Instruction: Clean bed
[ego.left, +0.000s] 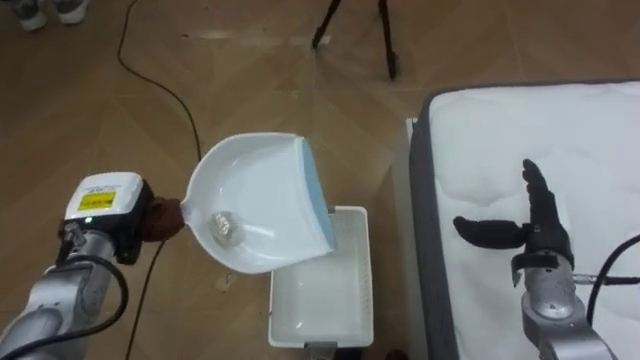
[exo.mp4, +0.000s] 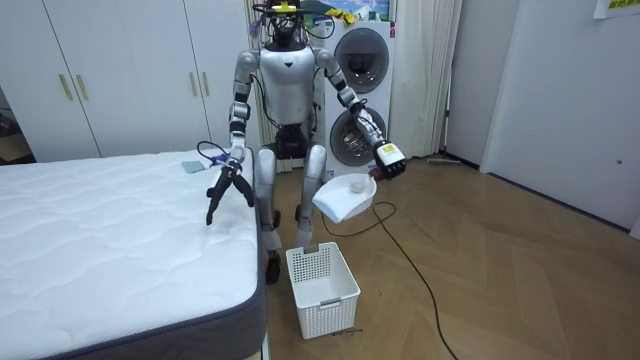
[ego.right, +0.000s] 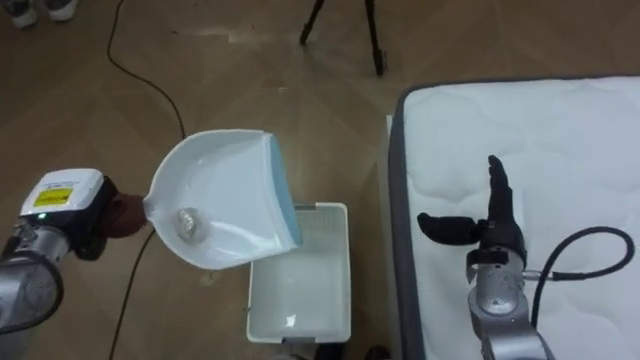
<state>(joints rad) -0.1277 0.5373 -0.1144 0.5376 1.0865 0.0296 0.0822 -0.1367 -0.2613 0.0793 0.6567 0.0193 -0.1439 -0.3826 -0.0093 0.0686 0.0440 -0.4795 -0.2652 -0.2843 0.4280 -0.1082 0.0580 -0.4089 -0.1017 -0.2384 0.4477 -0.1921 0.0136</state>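
White dustpan with 1 crumpled scrap in it was gripped by the left hand, fingers curled round its handle, over the basket beside the bed. Right hand hovered above the mattress, fingers spread wide

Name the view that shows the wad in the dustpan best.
Left eye view: it looks down into the dustpan, wad plain at its back. Right eye view shows the same; room view sees the pan side-on, wad indistinct.

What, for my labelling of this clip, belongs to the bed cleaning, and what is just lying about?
Job: white plastic dustpan in left hand, crumpled scrap inside it, white plastic mesh basket, white quilted mattress.
Lying about: black tripod legs, white stacked washing machines.
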